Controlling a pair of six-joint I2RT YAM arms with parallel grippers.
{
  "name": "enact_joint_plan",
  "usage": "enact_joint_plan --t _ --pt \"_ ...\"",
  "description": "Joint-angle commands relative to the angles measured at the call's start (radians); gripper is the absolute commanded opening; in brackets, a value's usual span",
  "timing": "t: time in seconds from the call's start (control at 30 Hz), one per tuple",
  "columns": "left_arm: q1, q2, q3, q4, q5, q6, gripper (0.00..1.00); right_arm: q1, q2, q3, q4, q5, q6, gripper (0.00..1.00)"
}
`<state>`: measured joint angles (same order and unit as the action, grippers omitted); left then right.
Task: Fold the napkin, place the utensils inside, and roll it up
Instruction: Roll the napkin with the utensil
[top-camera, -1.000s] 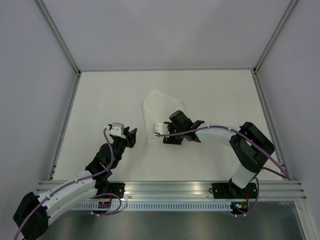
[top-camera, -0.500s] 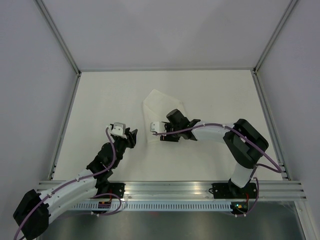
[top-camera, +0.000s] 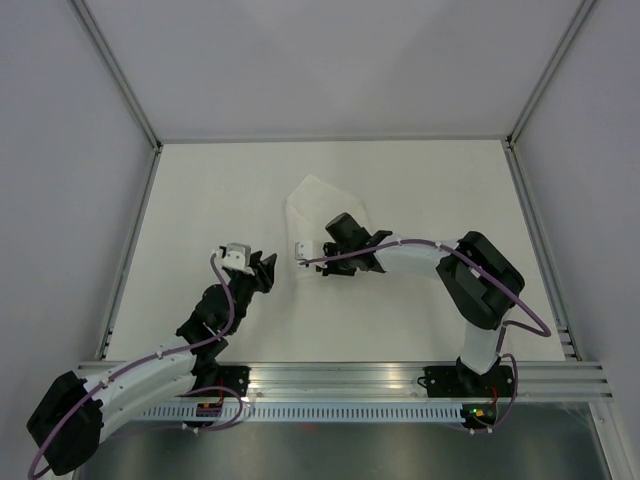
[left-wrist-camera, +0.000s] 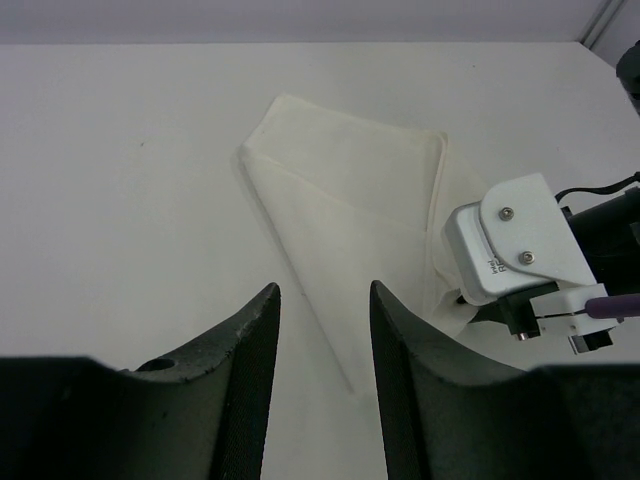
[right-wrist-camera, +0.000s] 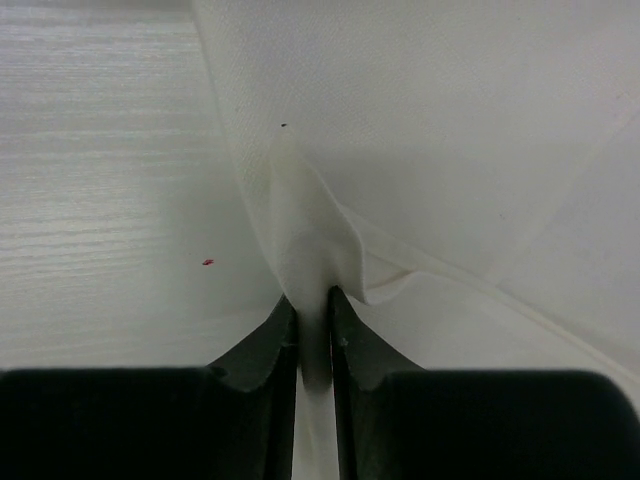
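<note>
Napkin (top-camera: 322, 205) lies partly folded near the middle of the tabletop (top-camera: 200, 190), and my right jaws are nipped onto a raised pleat at its near edge (cloth bunched up between the two tips). My left jaws hang spread above bare tabletop, just left of the napkin and apart from it.

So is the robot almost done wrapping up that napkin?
Not nearly. The napkin already looks folded over once, its layered edges showing. The right gripper is pinched on a raised bit of its edge, and the left gripper hovers open off to the side. No utensils are in view, so putting them in and rolling are left.
</note>
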<state>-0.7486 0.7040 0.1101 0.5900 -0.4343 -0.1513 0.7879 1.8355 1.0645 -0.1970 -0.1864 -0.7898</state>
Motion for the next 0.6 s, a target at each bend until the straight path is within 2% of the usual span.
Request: enact_joint_plan --t 0.0,0.13,0.23,0.33,0.57 --pt "-0.005 -0.017 0.005 0.108 0.020 0.007 0.46 0.001 0.071 0.032 -0.151 -0.036 0.018 0.18" --pt "-0.003 -0.034 0.019 0.108 0.048 0.044 0.46 -0.006 0.097 0.083 -0.219 -0.080 0.032 0.06" --pt "-0.003 -0.064 0.022 0.129 0.068 0.070 0.46 -0.019 0.119 0.120 -0.275 -0.130 0.040 0.02" --pt "-0.003 -0.078 -0.004 0.204 0.120 0.114 0.46 -0.035 0.148 0.162 -0.332 -0.176 0.040 0.00" --pt "-0.005 -0.121 -0.013 0.252 0.184 0.203 0.46 -0.065 0.221 0.250 -0.461 -0.266 0.034 0.00"
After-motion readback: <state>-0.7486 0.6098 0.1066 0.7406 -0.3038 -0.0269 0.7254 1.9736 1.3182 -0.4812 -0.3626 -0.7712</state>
